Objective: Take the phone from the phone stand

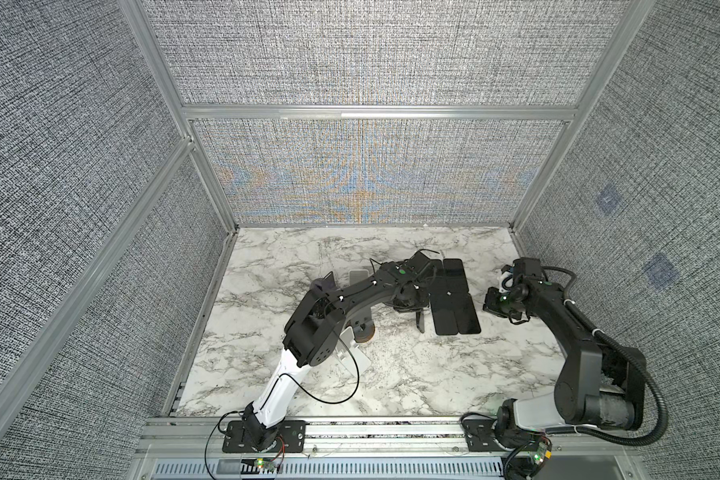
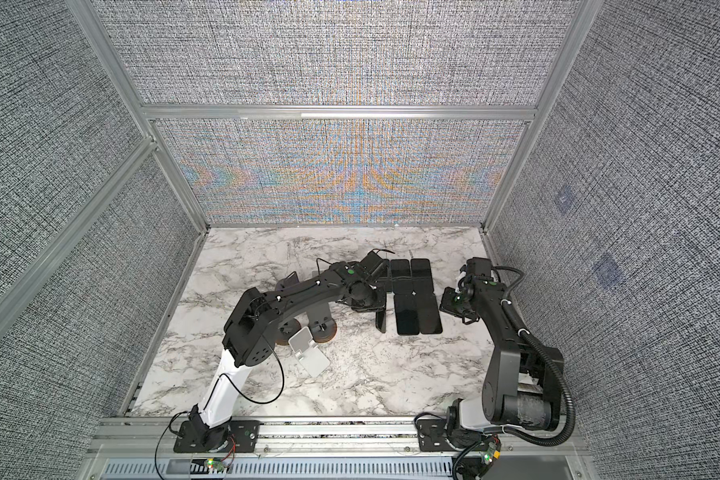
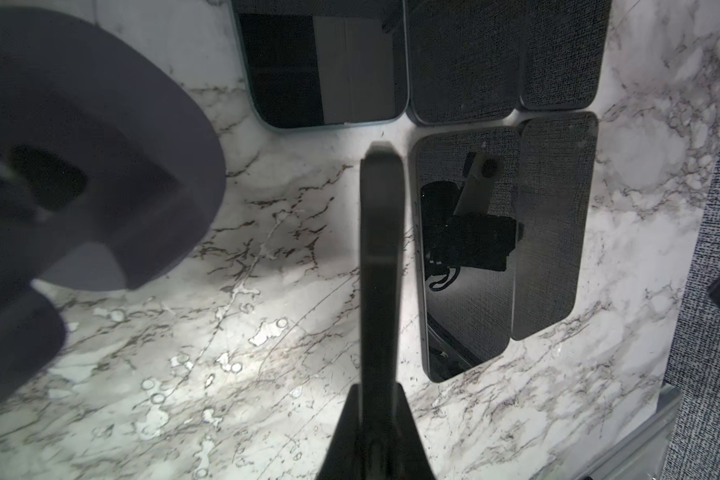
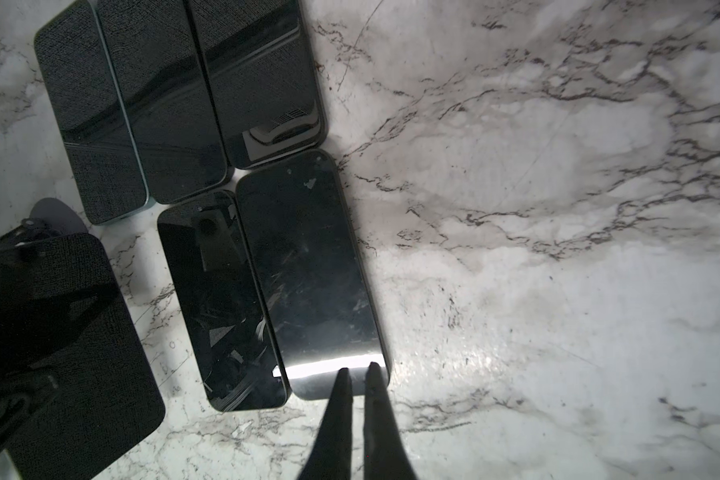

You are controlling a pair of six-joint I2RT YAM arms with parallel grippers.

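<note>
My left gripper (image 3: 377, 388) is shut on a black phone (image 3: 381, 270), which it holds edge-on above the marble table and apart from any stand. In both top views that phone (image 1: 420, 322) (image 2: 381, 322) hangs upright under the left gripper (image 1: 415, 308), just left of the flat phones. A dark grey phone stand (image 3: 100, 166) looms blurred beside it. My right gripper (image 4: 356, 368) is shut with nothing in it, its tips over the end of one flat phone (image 4: 308, 270). In a top view the right gripper (image 1: 493, 307) sits right of the phone group.
Several black phones (image 1: 454, 299) (image 2: 414, 299) lie flat side by side on the marble table (image 1: 391, 374). A white stand (image 1: 352, 349) (image 2: 308, 353) and round-based dark stands (image 2: 325, 328) sit partly under the left arm. Fabric walls enclose three sides.
</note>
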